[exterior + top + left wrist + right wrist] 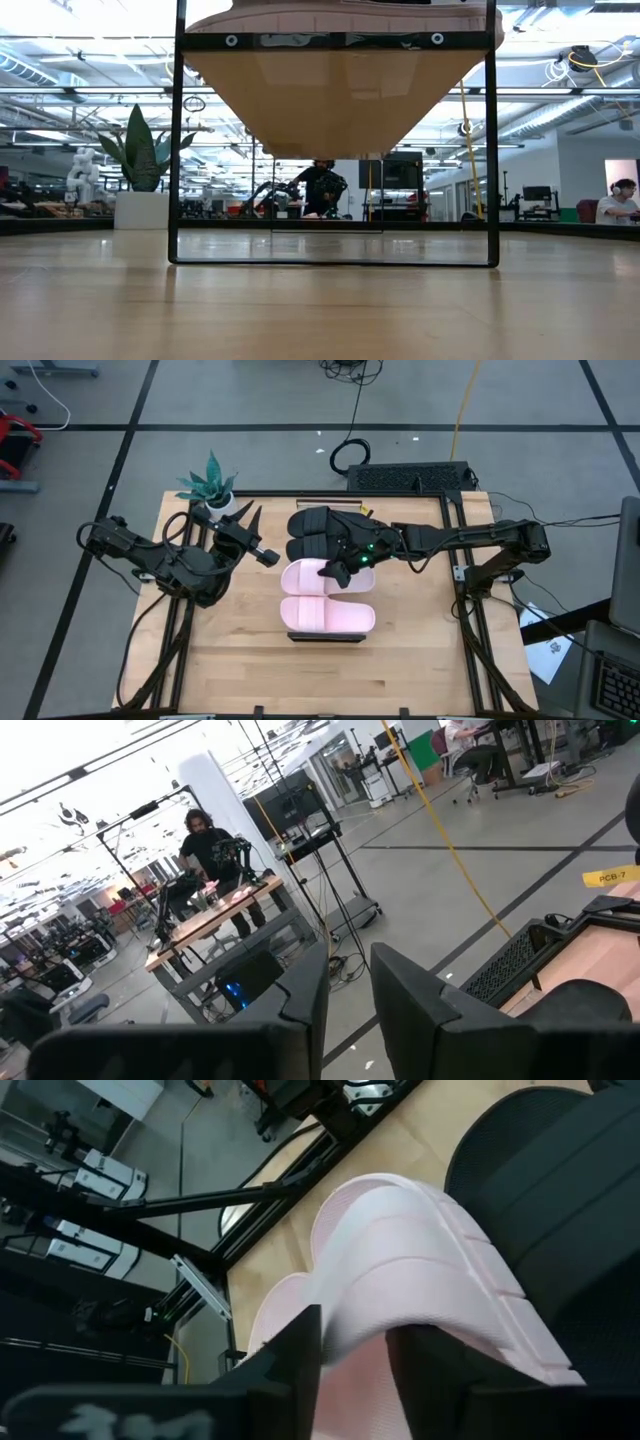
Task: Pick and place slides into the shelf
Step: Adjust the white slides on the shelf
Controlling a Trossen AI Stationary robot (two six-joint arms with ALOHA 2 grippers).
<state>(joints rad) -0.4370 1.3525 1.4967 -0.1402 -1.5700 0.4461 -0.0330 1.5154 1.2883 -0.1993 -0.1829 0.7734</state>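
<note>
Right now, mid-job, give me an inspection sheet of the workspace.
Surface: wooden table, bare at the front.
Job's things: two black slides and two pink slides lie in a row on the shelf.
Clutter: potted plant at the back left corner.
Grippers: right gripper on the nearer-back pink slide's strap, jaws straddling it; left gripper held clear, holding nothing.
Cables: coiled black cable on the floor behind.
Surroundings: a person at a distant bench.

A yellow tag [609, 877] reads "PCB-7".
</note>
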